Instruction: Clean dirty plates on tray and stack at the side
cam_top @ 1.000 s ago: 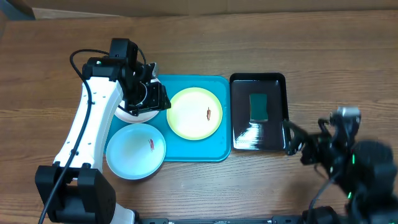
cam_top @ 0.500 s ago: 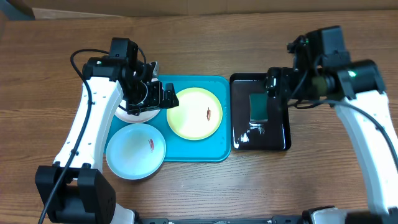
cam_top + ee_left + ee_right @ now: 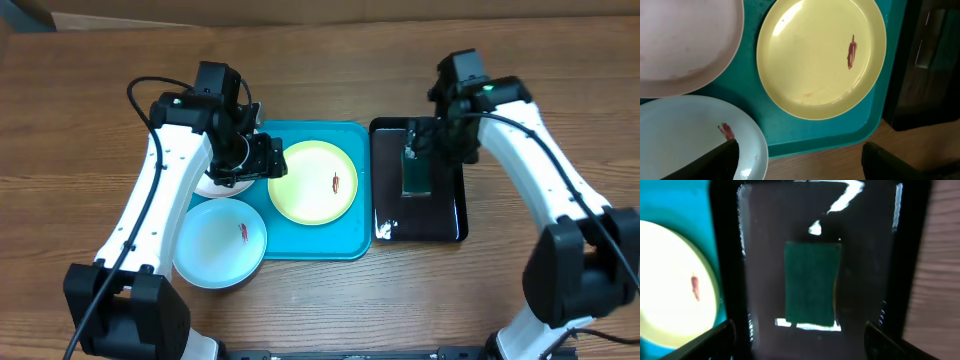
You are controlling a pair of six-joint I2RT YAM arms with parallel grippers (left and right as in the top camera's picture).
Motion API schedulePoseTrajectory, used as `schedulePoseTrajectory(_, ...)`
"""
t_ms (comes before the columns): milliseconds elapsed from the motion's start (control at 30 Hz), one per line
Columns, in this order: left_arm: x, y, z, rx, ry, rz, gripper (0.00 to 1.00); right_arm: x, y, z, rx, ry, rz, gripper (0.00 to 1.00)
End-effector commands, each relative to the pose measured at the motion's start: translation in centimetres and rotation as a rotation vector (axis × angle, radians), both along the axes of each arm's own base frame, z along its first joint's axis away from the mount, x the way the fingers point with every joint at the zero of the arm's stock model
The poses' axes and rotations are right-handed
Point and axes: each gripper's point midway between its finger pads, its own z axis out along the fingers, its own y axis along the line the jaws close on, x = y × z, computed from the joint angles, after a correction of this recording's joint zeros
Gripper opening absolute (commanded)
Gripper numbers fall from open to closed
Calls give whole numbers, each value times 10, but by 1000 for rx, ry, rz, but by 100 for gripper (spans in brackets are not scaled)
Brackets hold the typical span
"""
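Note:
The turquoise tray [image 3: 355, 140] holds the lime-rimmed plate [image 3: 312, 182] with a red-brown smear; that plate also fills the top of the left wrist view [image 3: 820, 55]. The white plate [image 3: 215, 184] sits at the tray's left edge, mostly under my left arm. The pale blue plate [image 3: 218, 243] with a smear overlaps the tray's front left corner. My left gripper [image 3: 262, 158] is open and empty above the tray, between the white and lime plates. My right gripper [image 3: 428, 140] is open and empty above the black tray [image 3: 447, 222], over the green sponge [image 3: 417, 176].
The black tray [image 3: 910, 255] with the green sponge [image 3: 811, 285] stands right of the turquoise tray. Bare wooden table [image 3: 420, 300] lies in front and to the right. A cardboard edge runs along the back [image 3: 300, 10].
My right arm swung in from the front right to over the black tray and sponge. My left gripper stayed nearly in place above the tray. The plates have not moved.

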Motion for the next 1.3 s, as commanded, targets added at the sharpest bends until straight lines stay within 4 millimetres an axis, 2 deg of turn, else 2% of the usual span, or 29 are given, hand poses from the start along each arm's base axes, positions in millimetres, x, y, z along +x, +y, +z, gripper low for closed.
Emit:
schedulePoseTrajectory(0, 1, 2, -1, 41, -4, 7, 78, -3, -1, -16, -51, 2, 1, 80)
schedulePoseTrajectory(467, 3, 2, -1, 42, -6, 25, 81, -9, -4, -76, -58, -53, -23, 69)
schedulePoseTrajectory(733, 4, 2, -1, 41, -10, 25, 80, -11, 3, -78, -18, -47, -14, 70)
schedulePoseTrajectory(933, 4, 2, -1, 42, -13, 26, 79, -10, 5, -78, -21, -56, -10, 66)
schedulePoseTrajectory(1000, 5, 5, -2, 59, -14, 36, 77, -7, 5, -77, -22, -67, -11, 61)
schedulePoseTrajectory(1033, 6, 7, -2, 70, -14, 46, 76, -6, 5, -77, -21, -72, -11, 56)
schedulePoseTrajectory(1100, 6, 10, -3, 86, -14, 59, 75, -5, 5, -77, -18, -76, -11, 33)
schedulePoseTrajectory(1133, 6, 10, -3, 87, -14, 59, 75, -5, 5, -77, -19, -76, -11, 26)
schedulePoseTrajectory(1267, 6, 10, -5, 89, -12, 59, 75, -6, 5, -77, -20, -71, -11, 13)
